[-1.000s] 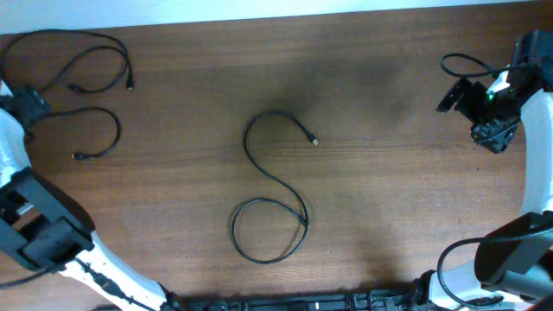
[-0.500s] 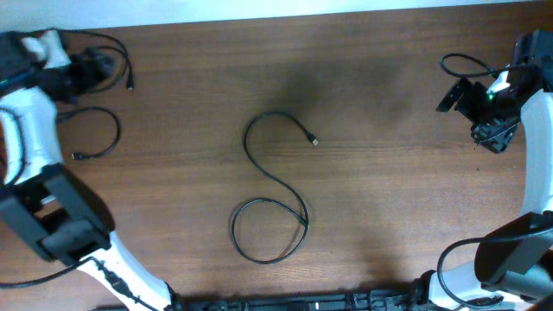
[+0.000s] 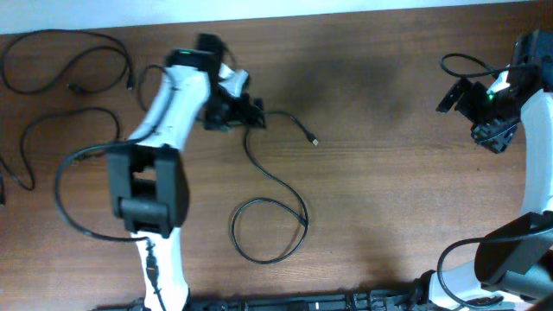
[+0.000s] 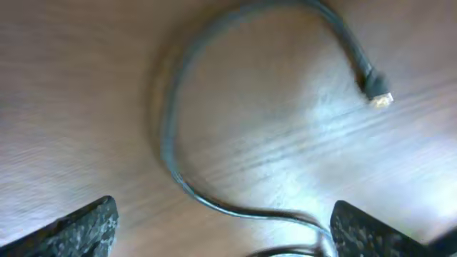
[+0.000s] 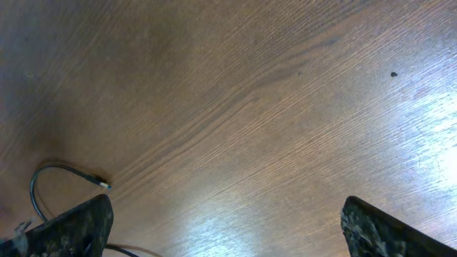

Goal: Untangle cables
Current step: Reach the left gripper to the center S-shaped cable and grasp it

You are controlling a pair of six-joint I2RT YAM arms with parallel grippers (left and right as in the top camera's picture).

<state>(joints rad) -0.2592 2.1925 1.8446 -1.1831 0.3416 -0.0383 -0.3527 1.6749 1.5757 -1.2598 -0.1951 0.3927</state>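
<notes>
Overhead shows two cables [image 3: 65, 73] set apart at left, one looped cable [image 3: 275, 194] left under the left gripper [image 3: 244, 114], jaws spread.

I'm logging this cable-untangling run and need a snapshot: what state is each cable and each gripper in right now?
Middle cable: on the table, one closed loop at its near end, plug end free, ungripped.
Far-left cables: loose curves lying on the table, untouched.
Left gripper: open, empty, over the middle cable's upper bend.
Right gripper: open, empty, near the table's right edge, away from all cables.
Table: bare wood around the cables.
</notes>
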